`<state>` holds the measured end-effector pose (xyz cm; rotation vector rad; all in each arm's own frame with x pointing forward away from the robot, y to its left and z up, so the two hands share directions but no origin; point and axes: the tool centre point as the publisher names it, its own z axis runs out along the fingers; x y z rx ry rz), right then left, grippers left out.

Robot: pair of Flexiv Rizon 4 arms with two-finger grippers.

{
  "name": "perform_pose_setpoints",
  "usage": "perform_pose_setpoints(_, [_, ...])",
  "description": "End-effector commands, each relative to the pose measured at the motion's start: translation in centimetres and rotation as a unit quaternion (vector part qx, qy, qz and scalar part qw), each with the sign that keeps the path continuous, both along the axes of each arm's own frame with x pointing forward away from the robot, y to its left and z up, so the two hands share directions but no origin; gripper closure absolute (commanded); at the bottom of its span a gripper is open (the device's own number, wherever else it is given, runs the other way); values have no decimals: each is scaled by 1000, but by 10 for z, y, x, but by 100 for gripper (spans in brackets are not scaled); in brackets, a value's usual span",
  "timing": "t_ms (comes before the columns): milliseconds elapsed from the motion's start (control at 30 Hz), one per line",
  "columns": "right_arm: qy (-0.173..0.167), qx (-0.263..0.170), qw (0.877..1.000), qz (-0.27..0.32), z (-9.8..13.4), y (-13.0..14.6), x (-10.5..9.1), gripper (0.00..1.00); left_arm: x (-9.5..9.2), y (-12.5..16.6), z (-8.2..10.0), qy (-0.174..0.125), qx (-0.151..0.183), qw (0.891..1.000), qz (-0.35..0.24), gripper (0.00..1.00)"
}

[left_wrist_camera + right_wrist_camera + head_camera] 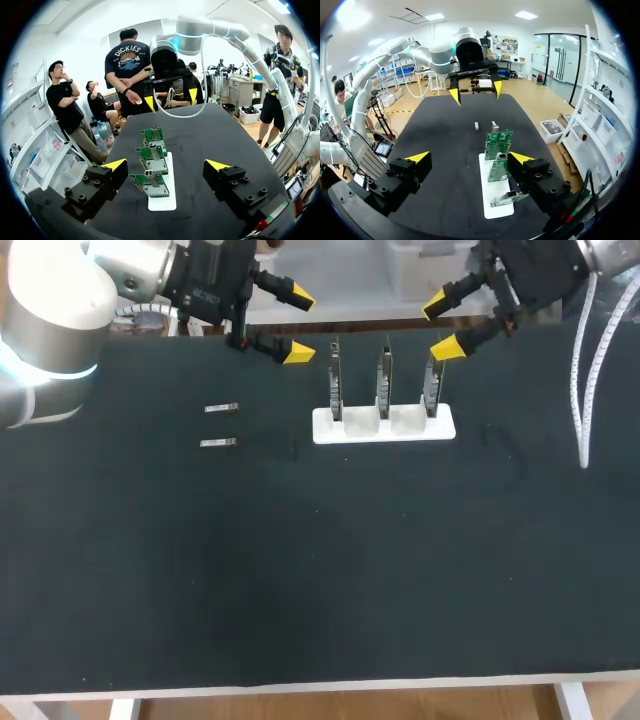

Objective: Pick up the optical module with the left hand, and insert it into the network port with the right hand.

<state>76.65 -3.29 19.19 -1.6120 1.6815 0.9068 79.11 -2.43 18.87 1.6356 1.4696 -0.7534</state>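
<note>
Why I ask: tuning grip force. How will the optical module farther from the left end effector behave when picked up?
The optical module looks like a small metal bar, so probably stiff and light. It lies flat on the black table, so rolling seems unlikely. Its shiny, low sides may slip.

Dark table (300,590), pale front edge

Head camera looked steeply down on the desk (300,570) from above, behind. Wrist cameras sat well above it, facing each other across it; all three shared the white board stand (384,426).
</note>
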Motion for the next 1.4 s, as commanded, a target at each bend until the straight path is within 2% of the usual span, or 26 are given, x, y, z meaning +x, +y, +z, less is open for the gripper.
perform_pose_setpoints(33, [4, 2, 1000, 6, 0, -1, 4, 0, 1, -1, 1, 1, 3, 1000, 0, 0])
perform_pose_setpoints(800, [4, 2, 1000, 6, 0, -1, 4, 0, 1, -1, 1, 1, 3, 1000, 0, 0])
perform_pose_setpoints(900, [4, 2, 1000, 6, 0, -1, 4, 0, -2, 14, -3, 1, 10, 1000, 6, 0])
perform_pose_setpoints(1033, [4, 2, 1000, 6, 0, -1, 4, 0, -3, 24, 2, 3, 95, 995, -19, 0])
perform_pose_setpoints(1067, [4, 2, 1000, 6, 0, -1, 4, 0, -5, 26, 0, 11, 121, 992, -26, 0])
perform_pose_setpoints(1167, [4, 2, 1000, 6, 0, -1, 4, 0, -17, 38, -13, 40, 158, 986, -40, 0])
perform_pose_setpoints(1267, [4, 2, 1000, 6, 0, -1, 4, 0, -29, 53, -25, 70, 167, 983, -26, 0])
perform_pose_setpoints(1400, [4, 2, 1000, 6, 0, -1, 4, 0, -38, 57, -34, 93, 186, 978, -19, 0])
